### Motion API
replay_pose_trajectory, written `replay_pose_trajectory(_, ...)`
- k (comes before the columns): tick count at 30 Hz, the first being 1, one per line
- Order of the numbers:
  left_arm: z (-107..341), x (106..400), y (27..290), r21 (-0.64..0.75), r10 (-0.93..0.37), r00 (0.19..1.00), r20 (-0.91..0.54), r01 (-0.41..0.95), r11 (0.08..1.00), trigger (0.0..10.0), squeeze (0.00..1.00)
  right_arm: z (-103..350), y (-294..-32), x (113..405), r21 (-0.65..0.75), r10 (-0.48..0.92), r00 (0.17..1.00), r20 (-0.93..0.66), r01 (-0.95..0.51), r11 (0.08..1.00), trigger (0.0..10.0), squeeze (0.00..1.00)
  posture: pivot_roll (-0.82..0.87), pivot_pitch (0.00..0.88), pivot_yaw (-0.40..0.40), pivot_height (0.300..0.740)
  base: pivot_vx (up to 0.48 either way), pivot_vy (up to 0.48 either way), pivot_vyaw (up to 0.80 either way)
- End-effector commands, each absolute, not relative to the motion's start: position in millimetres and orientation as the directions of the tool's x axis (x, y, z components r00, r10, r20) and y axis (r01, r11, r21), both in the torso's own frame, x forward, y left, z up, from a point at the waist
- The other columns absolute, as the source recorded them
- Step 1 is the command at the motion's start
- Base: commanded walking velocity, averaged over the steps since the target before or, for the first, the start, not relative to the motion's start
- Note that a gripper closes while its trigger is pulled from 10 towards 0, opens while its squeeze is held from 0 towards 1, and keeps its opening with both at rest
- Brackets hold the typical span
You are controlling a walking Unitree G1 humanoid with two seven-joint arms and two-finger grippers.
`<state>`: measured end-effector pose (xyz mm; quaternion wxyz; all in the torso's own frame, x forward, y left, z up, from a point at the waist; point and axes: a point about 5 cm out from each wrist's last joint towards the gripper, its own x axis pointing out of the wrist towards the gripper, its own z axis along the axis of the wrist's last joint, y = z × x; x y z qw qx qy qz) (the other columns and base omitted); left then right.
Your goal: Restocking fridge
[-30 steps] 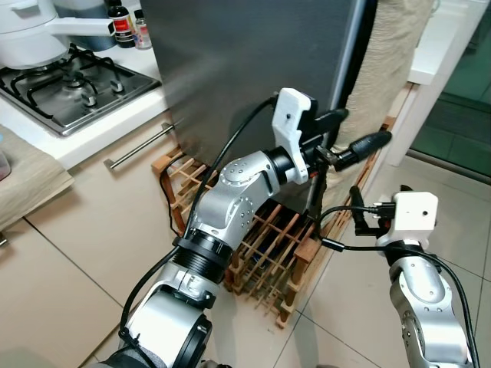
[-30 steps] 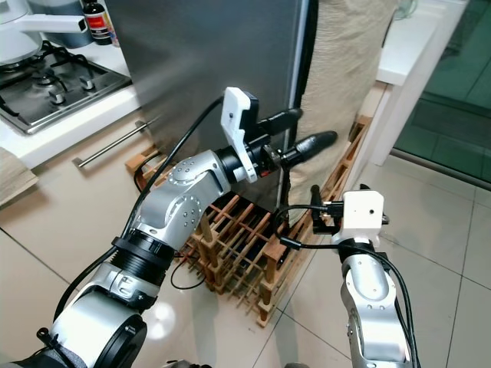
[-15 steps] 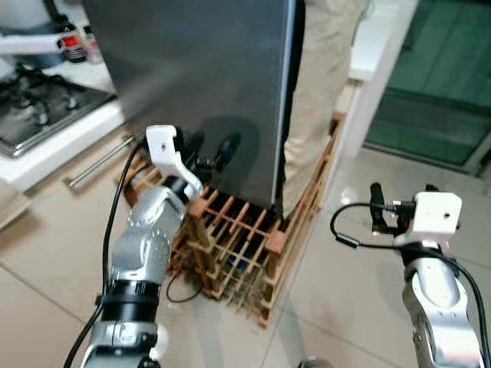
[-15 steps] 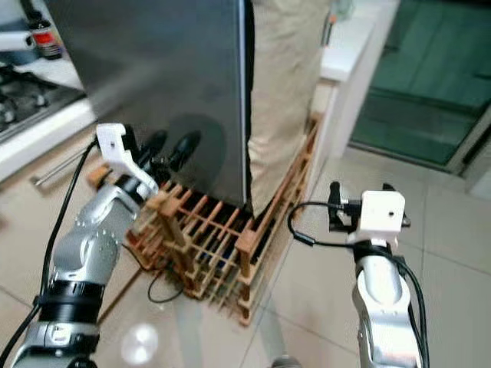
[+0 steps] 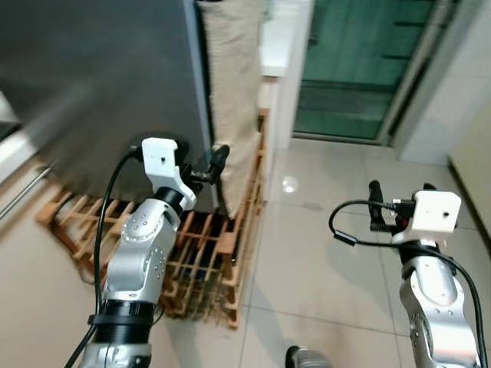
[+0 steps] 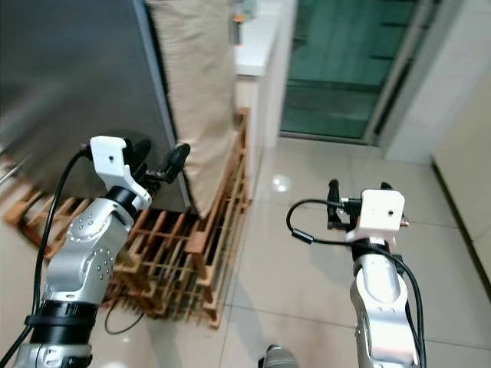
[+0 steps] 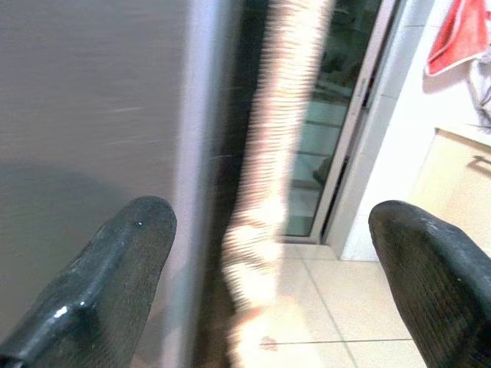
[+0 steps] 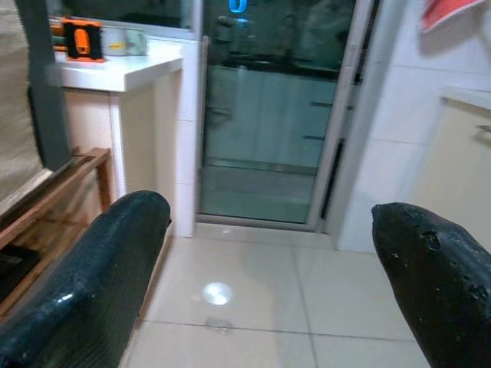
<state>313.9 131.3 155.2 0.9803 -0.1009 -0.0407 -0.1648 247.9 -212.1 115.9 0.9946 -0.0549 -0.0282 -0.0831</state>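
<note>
Tiled floor, blurred grey fridge, left claw spread, probably untouching

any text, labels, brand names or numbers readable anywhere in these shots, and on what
No text reads in any view.
A blue glowing mark behind the dark glass sliding door: cut off by the frame edge, not legible.
The small orange and black object on the white counter: too small and blurred to show any label.
The tall grey metal fridge: plain, no badge visible.
</note>
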Motion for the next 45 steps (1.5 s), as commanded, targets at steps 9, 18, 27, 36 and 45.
replay_pose_trajectory(9, 162.0, 316.8, 124.1, -0.173, -0.313, 0.943, 0.116, 0.33, 0.928, 10.0, 1.0, 120.2, -207.1, 255.5, -0.123, -0.129, 0.988, 0.088, 0.139, 0.983, 10.0, 0.75, -0.21, 0.0, 0.065, 0.74, 0.0, 0.0, 0.0)
replay_pose_trajectory(18, 181.8, 312.6, 124.9, -0.251, -0.325, 0.913, 0.246, 0.384, 0.888, 10.0, 0.0, 121.1, -202.4, 258.9, -0.133, -0.107, 0.99, 0.095, 0.119, 0.984, 10.0, 0.75, -0.21, 0.0, 0.074, 0.74, 0.0, 0.0, 0.0)
replay_pose_trajectory(27, 181.2, 311.0, 110.9, -0.235, -0.371, 0.9, 0.228, 0.421, 0.876, 10.0, 0.0, 117.9, -200.7, 259.8, -0.129, -0.1, 0.991, 0.084, 0.111, 0.985, 10.0, 0.75, -0.2, 0.0, 0.061, 0.74, 0.0, 0.0, 0.0)
replay_pose_trajectory(36, 176.0, 329.0, 97.0, -0.248, -0.36, 0.92, 0.152, 0.388, 0.888, 10.0, 0.0, 120.8, -198.7, 264.0, -0.127, -0.095, 0.991, 0.096, 0.107, 0.986, 10.0, 0.75, -0.21, 0.0, 0.063, 0.74, 0.0, 0.0, 0.0)
replay_pose_trajectory(45, 187.2, 341.4, 113.1, -0.269, -0.207, 0.966, 0.153, 0.242, 0.932, 10.0, 0.0, 120.0, -200.9, 260.6, -0.135, -0.102, 0.99, 0.096, 0.115, 0.984, 10.0, 0.75, -0.24, 0.0, 0.075, 0.74, 0.0, 0.0, 0.0)
